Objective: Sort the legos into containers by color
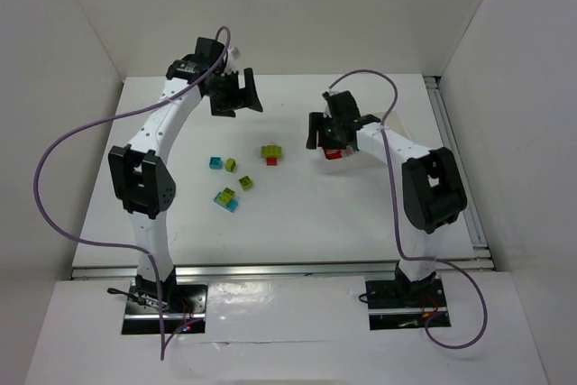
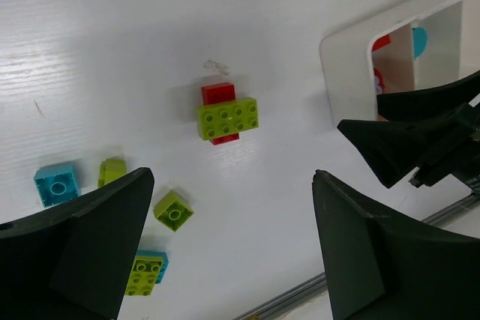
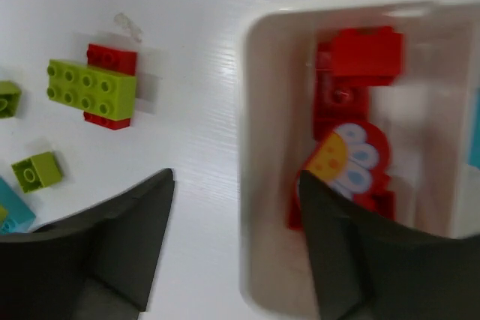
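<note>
Five loose legos (image 2: 227, 119) on the table (image 2: 150, 35); left pincer (image 2: 232, 176) and right pincer (image 3: 236, 177) spread.

Some legos (image 3: 364, 54) lie in the tray (image 3: 244, 185); loose legos (image 2: 227, 119) lie left of it.

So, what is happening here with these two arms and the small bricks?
The robot is sorting plastic toy bricks by colour into a white divided plastic tray. The right tool hangs open over the compartment holding red bricks, gripping nothing. The left tool is open too, above the white table, where unsorted pieces lie: a yellow-green brick stacked on a red one, a cyan brick and a few more.
</note>
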